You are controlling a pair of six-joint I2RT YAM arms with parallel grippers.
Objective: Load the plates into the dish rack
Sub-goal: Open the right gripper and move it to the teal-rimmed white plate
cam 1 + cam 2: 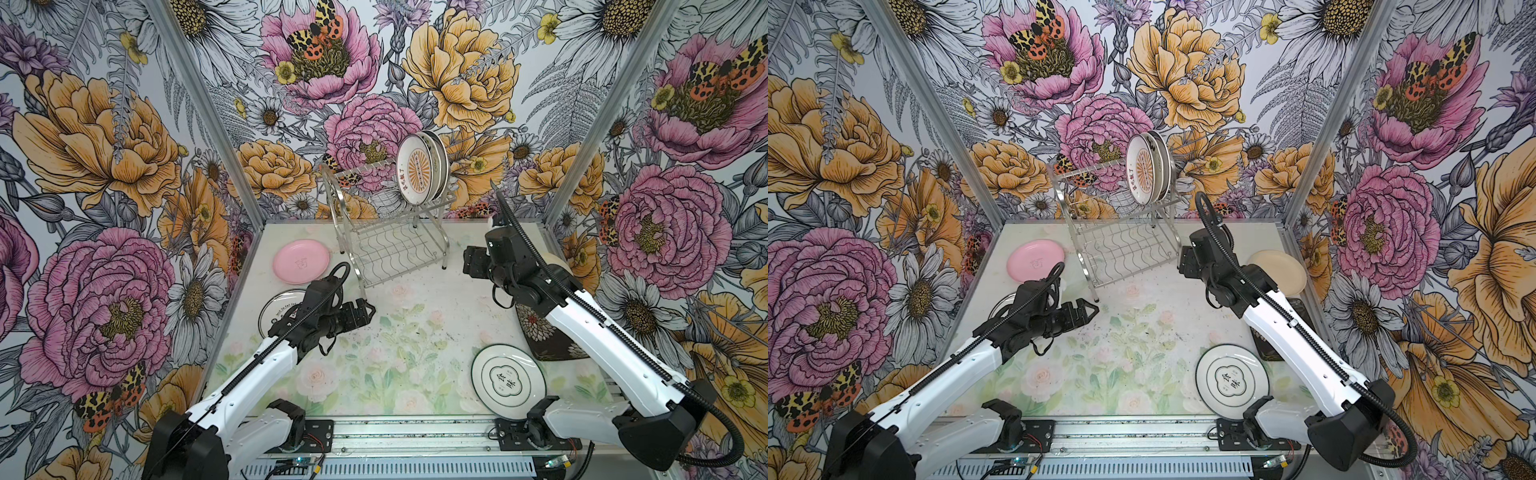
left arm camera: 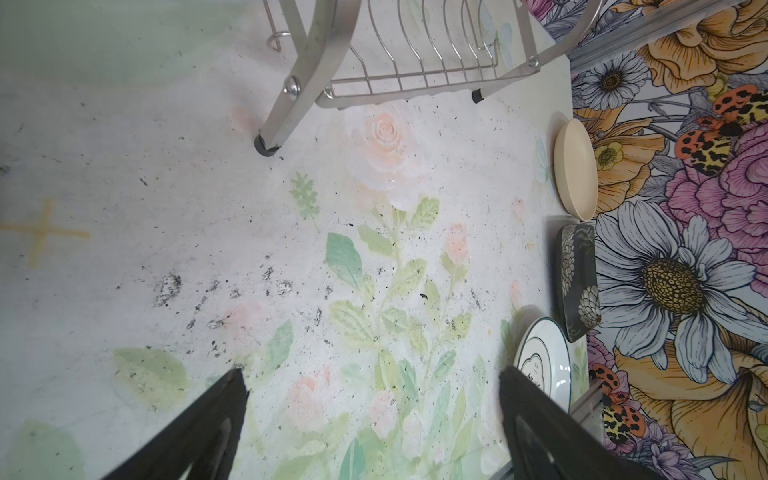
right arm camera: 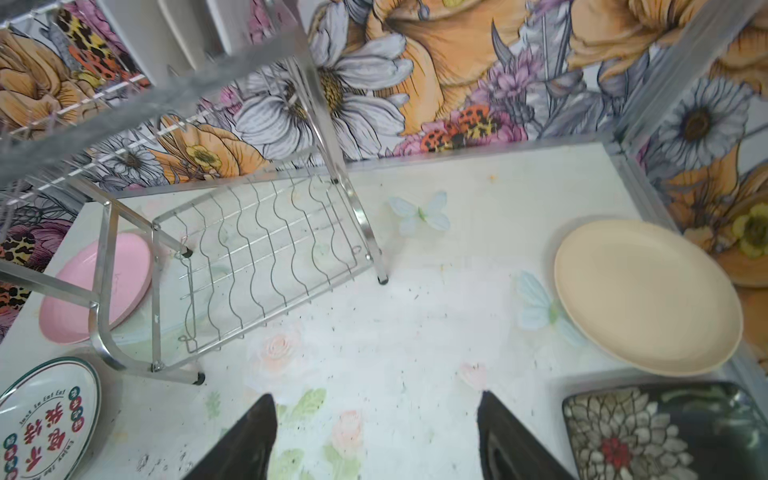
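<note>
The dish rack (image 1: pixel 390 245) stands at the back of the table, seen in both top views. An orange sunburst plate (image 1: pixel 417 170) stands on edge in its upper tier with other plates behind it. Lying flat on the table are a pink plate (image 1: pixel 301 261), a cream plate (image 1: pixel 1278 272), a dark square floral plate (image 3: pixel 648 432), a green-rimmed white plate (image 1: pixel 508 380), and a printed white plate (image 3: pixel 45 419) partly under my left arm. My left gripper (image 1: pixel 368 309) hovers open and empty near the rack's front leg. My right gripper (image 1: pixel 469 259) is open and empty beside the rack's right side.
The rack's lower wavy tier (image 3: pixel 266 249) holds nothing. Floral walls with metal corner posts (image 1: pixel 582 124) close in the table on three sides. Bare table (image 1: pixel 395 340) lies between the two arms.
</note>
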